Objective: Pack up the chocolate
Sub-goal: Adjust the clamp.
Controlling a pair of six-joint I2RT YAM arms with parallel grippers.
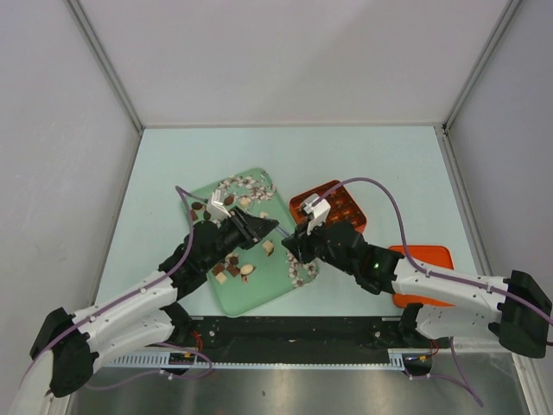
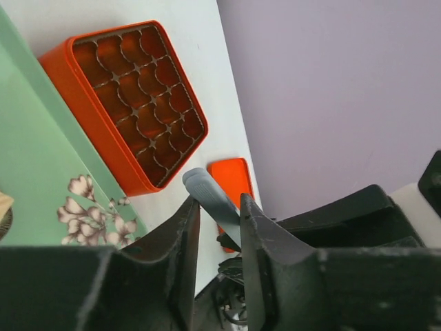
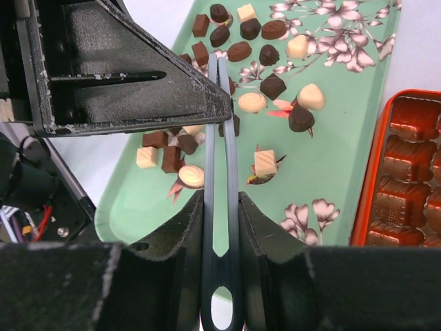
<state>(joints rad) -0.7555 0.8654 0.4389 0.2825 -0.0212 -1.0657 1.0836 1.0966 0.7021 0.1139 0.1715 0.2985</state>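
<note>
1. Right claw (image 3: 220, 200) pinches grey tongs (image 3: 208, 172); its wrist camera shows chocolate (image 3: 272, 86) scattered on the green tray (image 3: 331, 158).
2. Left claw (image 2: 219, 201) nips the tongs' tip; its camera alone takes in the orange box (image 2: 77, 103) and its full grid.

Mint-green tray (image 3: 331, 172), floral print; orange box (image 2: 89, 117); brown, cream chocolate (image 3: 273, 86).

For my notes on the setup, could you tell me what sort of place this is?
Probably a lab robot cell: plain panel walls on metal posts enclose a pale table, with a left arm and right arm bolted at its near edge.
</note>
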